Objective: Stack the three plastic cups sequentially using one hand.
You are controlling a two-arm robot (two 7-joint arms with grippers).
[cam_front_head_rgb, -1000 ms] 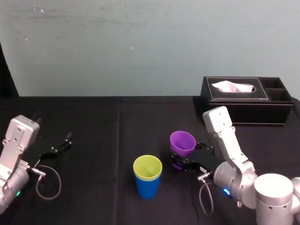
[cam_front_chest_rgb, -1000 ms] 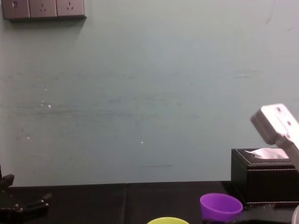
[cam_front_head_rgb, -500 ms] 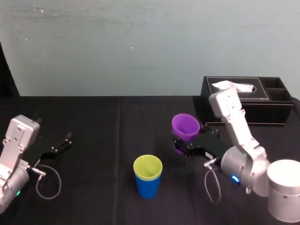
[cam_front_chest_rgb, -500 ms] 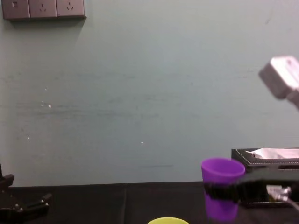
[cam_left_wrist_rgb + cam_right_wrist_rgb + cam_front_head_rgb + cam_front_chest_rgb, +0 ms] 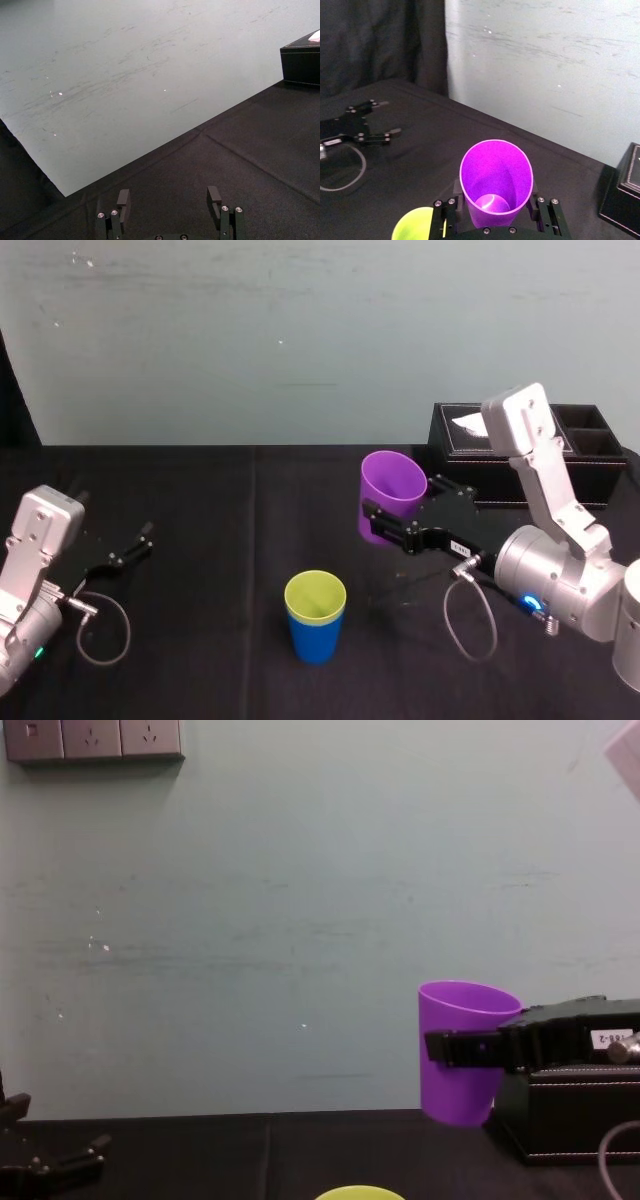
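Gripping the purple cup [image 5: 392,485] by its sides, the right end effector [image 5: 388,521] held it near upright above the worktop [image 5: 200,500]; the left end effector [image 5: 169,197] sat parted, empty.

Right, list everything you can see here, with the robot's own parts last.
purple cup: one, purple, held in the air right of centre
green cup: one, yellow-green, nested in the blue cup
blue cup: one, blue, standing at the table's middle
tissue box: one, black, far right of the table
table: one, black cloth
wall sockets: three, grey, upper left of the wall
left gripper: one, black, open, low at the table's left
right gripper: one, black, shut on the purple cup
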